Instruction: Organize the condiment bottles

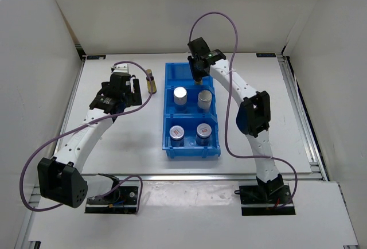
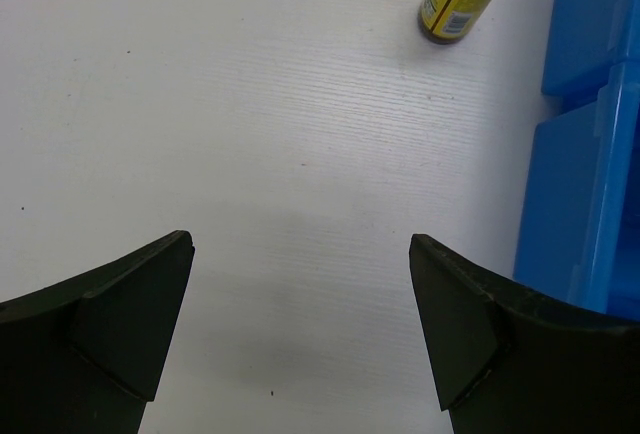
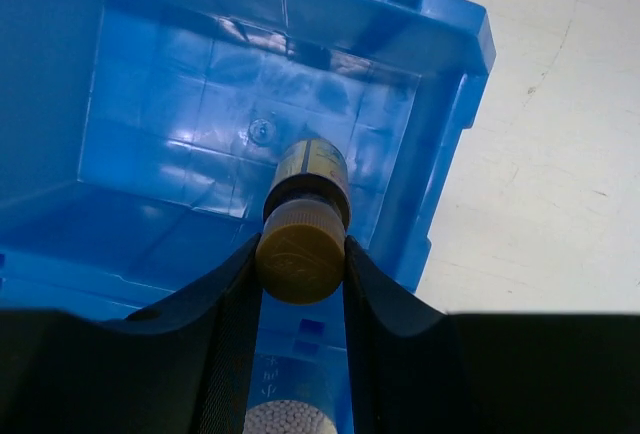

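Sorting looks nearly done: two white cylinders (image 1: 180, 96) fill the middle compartment of the blue bin (image 1: 168, 111), and two white-lidded jars (image 1: 177, 132) the near one. The right jaws clamp a slim amber bottle (image 3: 305, 219), tan-capped and yellow-labelled, inside the otherwise empty far compartment. A second amber bottle (image 1: 151, 81) stands on the bench (image 1: 137, 146) beside the bin's far-left corner; the left jaws gape empty.

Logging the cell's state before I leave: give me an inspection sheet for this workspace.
Surface: white table carrying a blue three-compartment bin.
Job's things: one amber bottle held in the far compartment; second amber bottle upright on the table left of the bin; two white cylinders in the middle compartment; two red-marked jars in the near one.
Clutter: nothing seen.
Grippers: left gripper open above the table; right gripper shut on the held bottle's cap.
Cables: purple cables loop from both arms.
Surroundings: white walls.
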Controlling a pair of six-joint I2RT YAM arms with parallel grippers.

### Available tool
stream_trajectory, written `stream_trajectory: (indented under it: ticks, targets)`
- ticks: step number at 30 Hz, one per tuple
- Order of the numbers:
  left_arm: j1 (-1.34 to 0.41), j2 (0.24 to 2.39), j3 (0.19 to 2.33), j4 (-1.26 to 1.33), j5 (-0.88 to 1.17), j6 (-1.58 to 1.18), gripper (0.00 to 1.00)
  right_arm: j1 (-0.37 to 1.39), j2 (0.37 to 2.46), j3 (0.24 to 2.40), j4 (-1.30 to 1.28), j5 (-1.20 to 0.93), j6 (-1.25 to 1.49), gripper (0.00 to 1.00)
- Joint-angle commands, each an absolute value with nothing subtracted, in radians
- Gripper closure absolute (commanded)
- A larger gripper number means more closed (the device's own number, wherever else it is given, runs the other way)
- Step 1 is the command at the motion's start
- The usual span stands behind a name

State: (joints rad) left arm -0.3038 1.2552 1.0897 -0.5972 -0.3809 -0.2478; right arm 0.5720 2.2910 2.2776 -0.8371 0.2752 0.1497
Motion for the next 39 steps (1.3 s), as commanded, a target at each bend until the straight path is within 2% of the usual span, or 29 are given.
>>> stream_trajectory:
  ticks: [1, 3, 5, 6, 7, 9, 10, 12, 17, 21, 22, 29, 32, 39]
  targets:
    - [-0.302, 1.250, 1.135, -0.580, -0.370, -0.235, 0.00, 0.568, 2.276, 2.329, -0.781, 0.293, 0.166, 0.98]
    - [-0.302, 1.250, 1.135, -0.580, -0.370, -0.235, 0.00, 0.558, 2.287, 2.319, -0.781, 0.293, 0.166, 0.94]
    - [-0.302, 1.250, 1.135, -0.580, -0.370, -0.235, 0.00, 0.558, 2.287, 2.307, -0.781, 0.293, 0.193, 0.81]
    - [-0.302, 1.250, 1.135, -0.580, -0.370, -0.235, 0.00, 0.549, 2.287, 2.292, -0.781, 0.293, 0.193, 0.61]
    - [-0.302, 1.250, 1.135, -0.580, -0.370, -0.235, 0.00, 0.549, 2.287, 2.292, -0.781, 0.293, 0.210, 0.48]
    - [-0.302, 1.250, 1.135, -0.580, -0.370, -0.235, 0.00, 0.549, 2.264, 2.275, -0.781, 0.313, 0.236, 0.29]
    - [-0.302, 1.250, 1.135, -0.580, -0.370, -0.235, 0.00, 0.549, 2.255, 2.261, -0.790, 0.328, 0.236, 0.15]
    - [-0.302, 1.259, 1.135, -0.580, -0.370, -0.235, 0.00, 0.549, 2.212, 2.252, -0.790, 0.359, 0.247, 0.02]
    - [-0.302, 1.269, 1.135, -0.580, -0.370, -0.235, 0.00, 0.549, 2.035, 2.226, -0.778, 0.466, 0.258, 0.00]
    - [-0.287, 1.293, 1.150, -0.580, -0.316, -0.250, 0.00, 0.549, 1.821, 2.068, -0.720, 0.460, 0.258, 0.00]
    - [-0.287, 1.324, 1.169, -0.580, -0.267, -0.267, 0.00, 0.549, 1.734, 1.971, -0.710, 0.427, 0.267, 0.00]
    - [-0.275, 1.557, 1.461, -0.606, -0.189, -0.339, 0.00, 0.621, 1.369, 1.488, -0.681, 0.348, 0.322, 0.00]
    - [-0.275, 1.693, 1.620, -0.640, -0.169, -0.313, 0.08, 0.641, 1.188, 1.360, -0.734, 0.313, 0.359, 0.00]
    - [-0.253, 1.913, 1.813, -0.658, -0.144, -0.278, 0.11, 0.641, 0.899, 1.292, -0.926, 0.244, 0.370, 0.00]
